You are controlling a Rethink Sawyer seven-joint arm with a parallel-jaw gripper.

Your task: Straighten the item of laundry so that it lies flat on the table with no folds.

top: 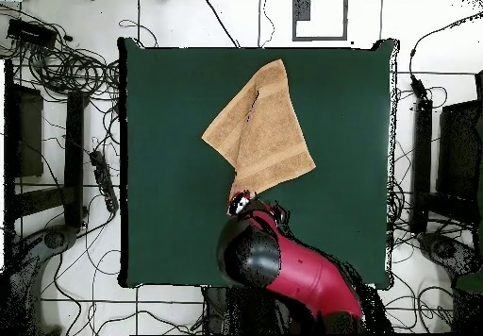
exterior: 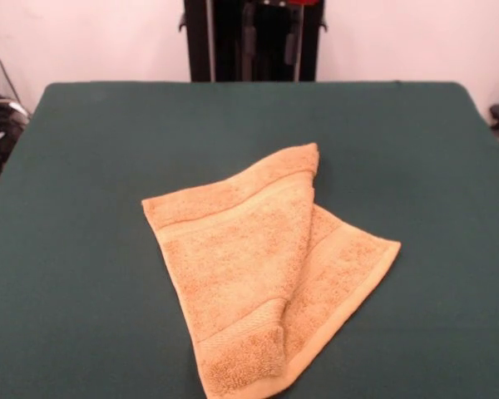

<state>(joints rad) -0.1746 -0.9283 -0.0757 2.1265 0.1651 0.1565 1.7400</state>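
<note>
The orange-tan towel (exterior: 249, 258) lies a little right of the middle of the dark green table (exterior: 83, 208), reaching its near edge. It is folded: one side is turned over the other along a diagonal crease, which leaves a pointed corner at the far end and a small turned-up flap at the near end. In the overhead view the towel (top: 261, 132) lies in the upper middle of the table (top: 170, 162). The red and black arm (top: 283, 261) shows mostly from above, near the robot's side of the table. Its gripper end (top: 240, 203) sits just beyond the towel's nearest corner, apart from the cloth.
The robot's black pedestal (exterior: 254, 37) stands behind the table's far edge. Cables (top: 71, 68) and dark equipment (top: 453, 153) lie on the floor on both sides of the table. Green cloth shows bare all round the towel.
</note>
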